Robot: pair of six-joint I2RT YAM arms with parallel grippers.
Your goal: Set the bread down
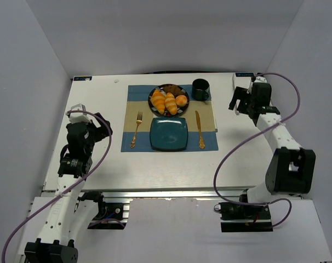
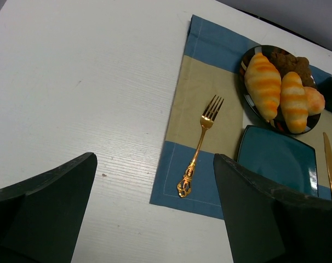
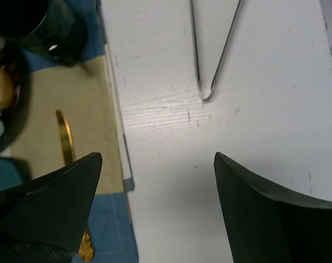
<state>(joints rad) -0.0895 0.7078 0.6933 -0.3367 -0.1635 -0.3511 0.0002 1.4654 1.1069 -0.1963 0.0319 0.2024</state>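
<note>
Two golden-orange ridged bread rolls (image 1: 158,101) (image 1: 170,102) lie side by side on a dark round plate (image 1: 154,92) at the back of the placemat; they also show in the left wrist view (image 2: 263,83) (image 2: 293,101). A small round bun (image 1: 181,100) and a dark brown pastry (image 1: 173,89) share the plate. An empty teal square plate (image 1: 169,133) sits in front. My left gripper (image 1: 103,124) is open and empty, left of the placemat. My right gripper (image 1: 237,101) is open and empty over bare table right of the placemat.
A blue and tan placemat (image 1: 134,109) holds a gold fork (image 1: 137,129), a gold knife (image 1: 199,129) and a dark mug (image 1: 200,89). Grey walls enclose the table on three sides. A pair of thin metal tongs (image 3: 207,82) lies on the table in the right wrist view.
</note>
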